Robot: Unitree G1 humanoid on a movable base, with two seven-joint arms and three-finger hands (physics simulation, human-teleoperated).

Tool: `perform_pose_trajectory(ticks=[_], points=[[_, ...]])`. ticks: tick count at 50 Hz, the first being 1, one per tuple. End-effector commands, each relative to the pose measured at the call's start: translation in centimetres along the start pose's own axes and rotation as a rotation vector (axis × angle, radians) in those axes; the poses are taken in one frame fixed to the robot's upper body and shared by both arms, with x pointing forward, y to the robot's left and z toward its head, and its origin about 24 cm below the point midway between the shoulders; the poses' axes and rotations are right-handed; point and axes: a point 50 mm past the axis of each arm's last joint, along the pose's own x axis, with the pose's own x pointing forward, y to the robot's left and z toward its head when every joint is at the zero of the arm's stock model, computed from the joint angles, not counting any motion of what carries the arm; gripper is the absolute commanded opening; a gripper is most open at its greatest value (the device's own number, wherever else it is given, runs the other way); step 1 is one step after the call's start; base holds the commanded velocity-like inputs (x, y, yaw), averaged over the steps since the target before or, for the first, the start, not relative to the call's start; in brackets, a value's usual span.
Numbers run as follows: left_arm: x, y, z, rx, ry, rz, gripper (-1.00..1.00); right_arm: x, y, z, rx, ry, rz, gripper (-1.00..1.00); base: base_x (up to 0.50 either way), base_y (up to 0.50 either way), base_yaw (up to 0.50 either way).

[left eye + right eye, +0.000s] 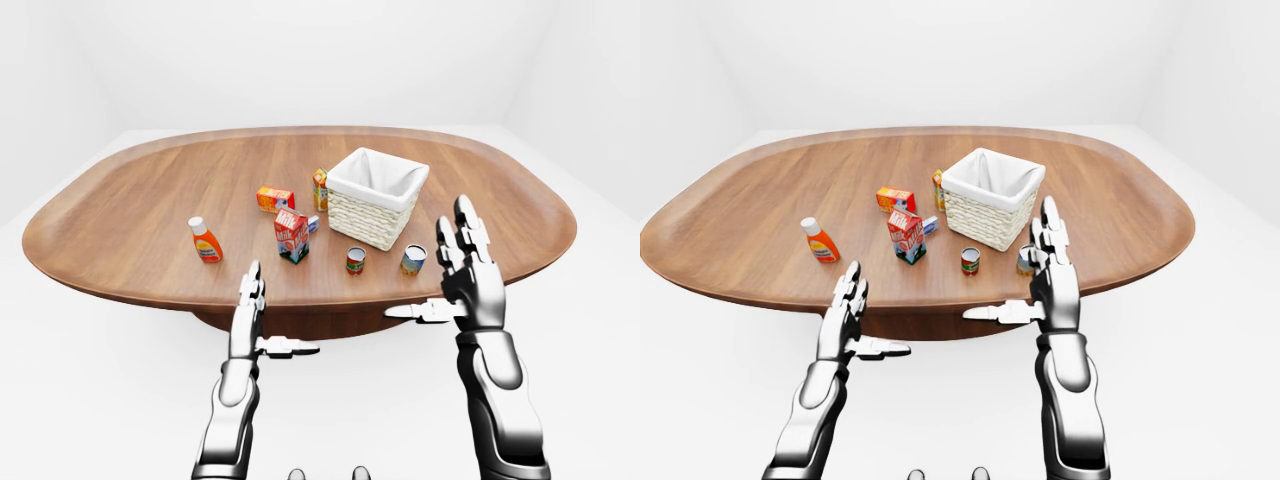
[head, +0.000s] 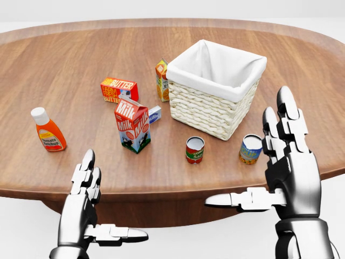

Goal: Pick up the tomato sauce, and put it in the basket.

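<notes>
The tomato sauce is a small red can standing upright on the wooden table, just below the basket in the head view. The basket is woven, with a white cloth lining, and looks empty. My left hand is open at the table's near edge, below the milk carton and well left of the can. My right hand is open with its fingers upright and thumb pointing left, right of the can and apart from it. Neither hand holds anything.
A second can with a blue and yellow label stands right of the tomato sauce, close to my right fingers. A milk carton, a butter box, an orange carton and a ketchup bottle stand left of the basket.
</notes>
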Motion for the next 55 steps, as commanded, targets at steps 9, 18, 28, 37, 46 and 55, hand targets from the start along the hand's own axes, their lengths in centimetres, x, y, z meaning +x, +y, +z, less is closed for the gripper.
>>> perform_pose_trajectory(ticks=[9, 18, 28, 37, 46, 55], points=[[-0.9, 0.0, 1.7, -0.005, -0.073, -0.007, 1.0, -0.2, 0.0, 2.1, 0.001, -0.086, -0.001, 1.0, 0.0, 0.0, 0.0], [-1.4, 0.0, 3.2, -0.008, -0.138, -0.014, 1.0, -0.1, 0.0, 2.2, 0.004, -0.093, 0.0, 1.0, 0.0, 0.0, 0.0], [-1.8, 0.1, 3.8, -0.01, -0.165, -0.015, 1.0, -0.2, -0.1, 2.4, 0.002, -0.103, -0.001, 1.0, 0.0, 0.0, 0.0], [-2.0, 0.1, 4.4, -0.009, -0.187, -0.016, 1.0, 0.0, -0.2, 2.4, 0.003, -0.106, -0.003, 1.0, 0.0, 0.0, 0.0], [-2.1, 0.1, 4.6, -0.004, -0.199, -0.013, 1.0, -0.3, 0.0, 2.9, 0.004, -0.124, 0.014, 1.0, 0.09, 0.0, 0.0], [-2.1, 0.1, 4.5, -0.002, -0.195, -0.011, 1.0, -0.4, -0.1, 3.0, 0.003, -0.124, 0.013, 1.0, 0.5, 0.0, 0.0]])
